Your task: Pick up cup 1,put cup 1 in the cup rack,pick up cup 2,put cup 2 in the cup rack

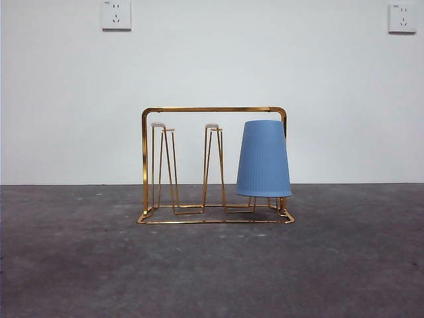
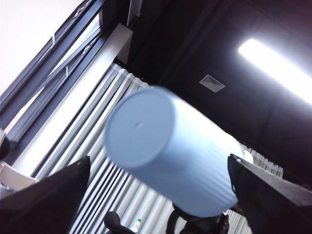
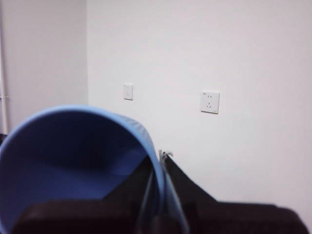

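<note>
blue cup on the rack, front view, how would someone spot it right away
On the dark table stands a gold wire cup rack. The blue cup sits upside down at its right end, while the rack's other pegs stand bare.

A plain blue cup [image 1: 264,159] is showing at the centre right of the front view, on a gold-coloured cup rack [image 1: 213,110] whose pegs are carrying pale tips. The tabletop [image 1: 79,265] is looking mottled dark grey, the wall [image 1: 66,99] off-white, with white sockets [image 1: 116,14] in the upper corners. Black jaws are flanking a light blue cup [image 2: 170,151] in the left wrist view, and black jaws are pinching a blue cup rim [image 3: 146,141] in the right wrist view.
</note>
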Motion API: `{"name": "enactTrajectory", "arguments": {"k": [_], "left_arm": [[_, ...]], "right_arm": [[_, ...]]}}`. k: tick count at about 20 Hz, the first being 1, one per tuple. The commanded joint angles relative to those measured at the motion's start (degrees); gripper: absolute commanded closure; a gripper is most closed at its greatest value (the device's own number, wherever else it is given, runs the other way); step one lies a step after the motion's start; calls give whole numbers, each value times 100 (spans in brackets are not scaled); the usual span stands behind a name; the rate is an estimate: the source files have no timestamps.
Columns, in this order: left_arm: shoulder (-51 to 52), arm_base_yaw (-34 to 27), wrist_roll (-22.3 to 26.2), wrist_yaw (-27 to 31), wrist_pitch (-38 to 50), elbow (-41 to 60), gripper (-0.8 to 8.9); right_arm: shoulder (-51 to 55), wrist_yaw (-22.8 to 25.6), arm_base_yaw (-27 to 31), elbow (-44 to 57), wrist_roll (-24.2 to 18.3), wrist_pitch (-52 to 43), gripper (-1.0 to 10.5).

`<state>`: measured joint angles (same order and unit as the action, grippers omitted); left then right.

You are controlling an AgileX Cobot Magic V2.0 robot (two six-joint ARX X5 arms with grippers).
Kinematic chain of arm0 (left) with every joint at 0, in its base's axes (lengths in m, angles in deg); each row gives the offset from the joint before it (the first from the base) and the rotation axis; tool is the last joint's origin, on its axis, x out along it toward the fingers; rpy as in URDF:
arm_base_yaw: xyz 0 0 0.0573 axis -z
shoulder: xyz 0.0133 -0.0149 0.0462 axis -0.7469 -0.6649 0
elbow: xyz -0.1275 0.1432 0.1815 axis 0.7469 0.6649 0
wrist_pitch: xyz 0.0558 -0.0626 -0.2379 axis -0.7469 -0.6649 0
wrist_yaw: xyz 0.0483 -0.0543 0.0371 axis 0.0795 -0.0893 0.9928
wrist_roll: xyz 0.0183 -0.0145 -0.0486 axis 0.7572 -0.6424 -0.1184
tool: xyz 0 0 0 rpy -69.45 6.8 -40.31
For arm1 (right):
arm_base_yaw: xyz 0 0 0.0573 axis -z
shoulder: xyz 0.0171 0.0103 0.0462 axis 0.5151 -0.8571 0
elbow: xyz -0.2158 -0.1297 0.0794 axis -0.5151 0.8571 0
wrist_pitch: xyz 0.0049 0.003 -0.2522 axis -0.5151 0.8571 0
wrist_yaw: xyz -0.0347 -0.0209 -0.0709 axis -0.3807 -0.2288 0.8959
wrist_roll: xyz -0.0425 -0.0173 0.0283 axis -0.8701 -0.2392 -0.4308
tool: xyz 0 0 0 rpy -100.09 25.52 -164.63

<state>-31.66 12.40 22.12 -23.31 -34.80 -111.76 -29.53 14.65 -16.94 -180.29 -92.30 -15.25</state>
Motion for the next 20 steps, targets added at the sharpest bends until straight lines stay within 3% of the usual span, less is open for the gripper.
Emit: {"name": "enactTrajectory", "arguments": {"k": [1, 11, 20], "left_arm": [[-127, 7, -249, 37, 256, 37, 337], [-269, 7, -369, 188, 1056, 37, 338], [-269, 9, -402, 140, 1080, 37, 347]], "right_arm": [[-9, -15, -11, 31, -72, -90, 959], [-197, -153, -11, 35, -114, 9, 959], [-387, -179, -11, 35, -184, -22, 959]]}}
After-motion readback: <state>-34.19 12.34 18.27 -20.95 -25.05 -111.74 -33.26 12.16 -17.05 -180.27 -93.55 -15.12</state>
